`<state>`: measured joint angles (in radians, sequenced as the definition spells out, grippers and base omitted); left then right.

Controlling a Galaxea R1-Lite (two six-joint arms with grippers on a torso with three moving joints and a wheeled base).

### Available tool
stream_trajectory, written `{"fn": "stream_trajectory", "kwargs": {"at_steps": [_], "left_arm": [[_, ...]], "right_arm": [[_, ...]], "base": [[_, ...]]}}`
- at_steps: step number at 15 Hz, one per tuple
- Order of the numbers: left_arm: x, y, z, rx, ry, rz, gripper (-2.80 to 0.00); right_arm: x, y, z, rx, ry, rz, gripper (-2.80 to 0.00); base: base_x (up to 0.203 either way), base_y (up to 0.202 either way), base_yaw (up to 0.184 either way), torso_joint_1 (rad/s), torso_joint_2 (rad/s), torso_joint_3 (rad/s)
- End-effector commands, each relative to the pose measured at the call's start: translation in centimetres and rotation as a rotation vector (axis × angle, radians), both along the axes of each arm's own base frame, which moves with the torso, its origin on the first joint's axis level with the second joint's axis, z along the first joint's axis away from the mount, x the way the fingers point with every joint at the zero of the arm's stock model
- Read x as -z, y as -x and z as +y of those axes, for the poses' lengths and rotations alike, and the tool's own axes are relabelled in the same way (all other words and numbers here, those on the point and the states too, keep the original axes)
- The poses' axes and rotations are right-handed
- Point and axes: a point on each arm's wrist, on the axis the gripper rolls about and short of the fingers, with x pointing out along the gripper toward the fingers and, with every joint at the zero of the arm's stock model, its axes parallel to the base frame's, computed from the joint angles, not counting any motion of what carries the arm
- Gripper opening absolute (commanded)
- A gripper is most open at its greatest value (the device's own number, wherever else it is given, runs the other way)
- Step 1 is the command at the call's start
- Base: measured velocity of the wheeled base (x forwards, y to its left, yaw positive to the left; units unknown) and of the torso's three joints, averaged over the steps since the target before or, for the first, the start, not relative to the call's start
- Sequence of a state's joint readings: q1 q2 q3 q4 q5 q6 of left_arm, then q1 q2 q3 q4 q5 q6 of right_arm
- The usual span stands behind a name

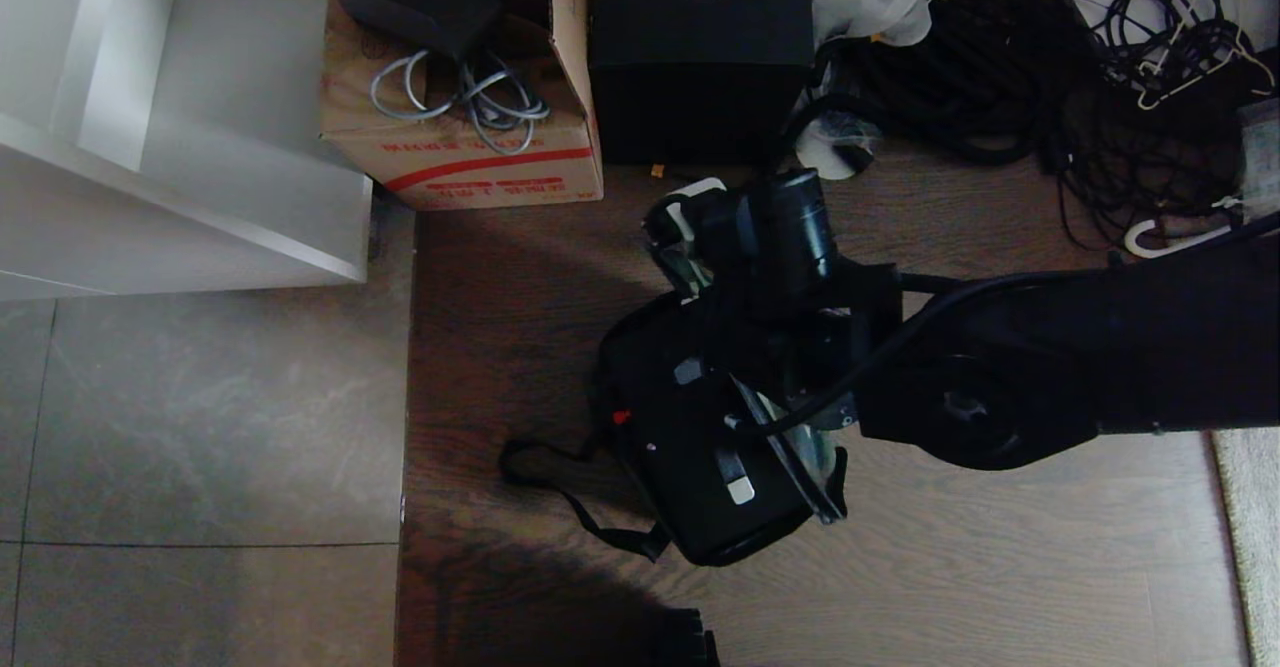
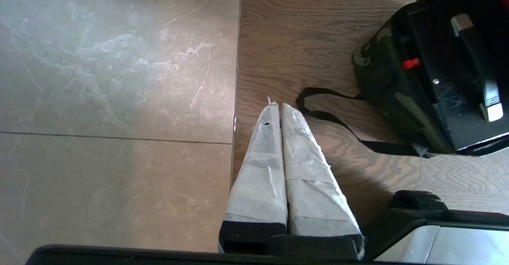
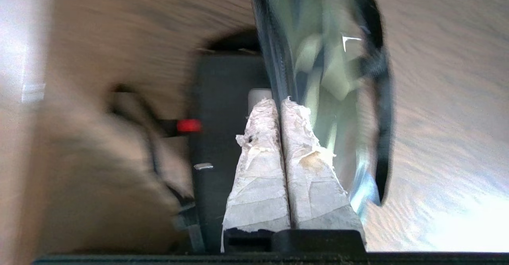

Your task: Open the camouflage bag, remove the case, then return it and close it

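The right arm point(image 1: 1050, 347) reaches in from the right side of the head view, its wrist point(image 1: 790, 237) bent downward. The right gripper point(image 3: 280, 104) has both taped fingers point(image 3: 258, 169) pressed together. The left gripper point(image 2: 278, 106) is held high, its taped fingers likewise closed, gripping nothing.
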<state>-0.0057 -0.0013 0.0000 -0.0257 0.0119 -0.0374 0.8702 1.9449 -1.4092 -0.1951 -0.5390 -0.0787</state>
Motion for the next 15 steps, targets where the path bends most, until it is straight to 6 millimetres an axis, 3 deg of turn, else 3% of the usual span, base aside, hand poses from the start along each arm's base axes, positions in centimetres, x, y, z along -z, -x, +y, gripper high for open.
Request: {"fn": "stream_trajectory", "kwargs": {"at_steps": [1, 5, 11, 15], "left_arm": [[0.2, -0.1, 0.0, 0.000, 0.001, 0.007, -2.80], [0.2, -0.1, 0.0, 0.000, 0.001, 0.007, -2.80], [0.2, -0.1, 0.0, -0.001, 0.001, 0.007, -2.80], [0.2, -0.1, 0.0, 0.000, 0.001, 0.007, -2.80]], "right_arm": [[-2.2, 1.0, -1.3, 0.005, -0.028, -0.029, -2.80], [-3.4, 1.9, -2.2, 0.003, -0.013, -0.017, -2.80], [2.3, 1.4, -1.9, 0.010, 0.102, 0.083, -2.80], [4.7, -0.9, -2.1, 0.065, 0.078, 0.087, -2.80]], "base": [[0.000, 0.000, 0.000, 0.000, 0.00, 0.000], [0.000, 0.000, 0.000, 0.000, 0.00, 0.000], [0.000, 0.000, 0.000, 0.000, 0.00, 0.000], [0.000, 0.000, 0.000, 0.000, 0.00, 0.000]]}}
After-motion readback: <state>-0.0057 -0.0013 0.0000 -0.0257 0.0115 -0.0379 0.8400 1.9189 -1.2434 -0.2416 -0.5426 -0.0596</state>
